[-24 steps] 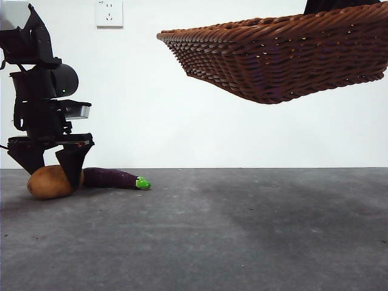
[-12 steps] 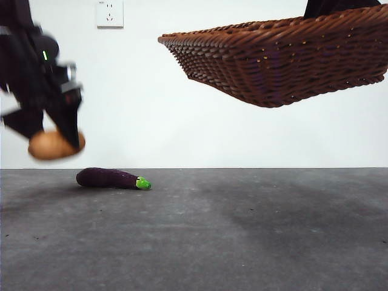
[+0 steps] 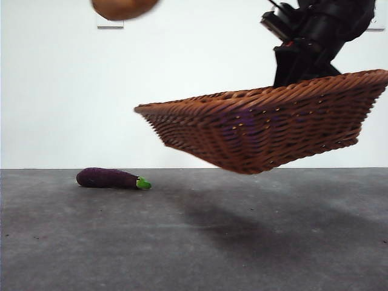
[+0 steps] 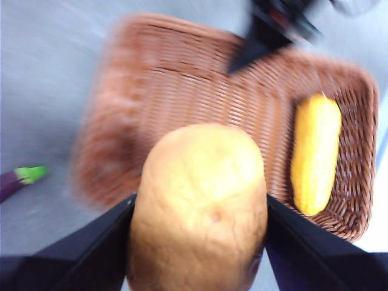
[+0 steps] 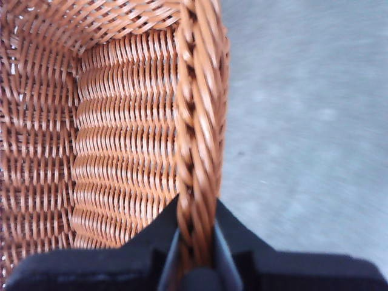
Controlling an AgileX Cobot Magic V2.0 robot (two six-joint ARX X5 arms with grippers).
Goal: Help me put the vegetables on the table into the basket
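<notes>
Left gripper [image 4: 197,242] has its two black jaws clamped on either side of the potato [image 4: 199,206], which fills the lower centre of the left wrist frame; in the front view only the potato's underside [image 3: 124,8] shows, at the top edge, upper left, well above the table [image 3: 194,242]. Right gripper [image 5: 195,242] is pinched narrow on the braided rim of the basket [image 5: 197,121], one jaw inside the wall, one outside, seen at bottom centre of the right wrist frame. In the front view the basket [image 3: 260,130] hangs clear of the table, tilted, right side higher, w/ the dark arm coming down to its rim from the upper right; a shadow lies on the table beneath it. Yellow vegetable [image 4: 315,160] lies inside the basket along one short wall, right side of the left wrist frame. Eggplant [image 3: 109,178] lies flat on the table at left of the front view, green stem end pointing right, well apart from the basket; its green tip also peeks in at the left edge of the left wrist frame [image 4: 21,179]. Left wrist pic is blurred.
</notes>
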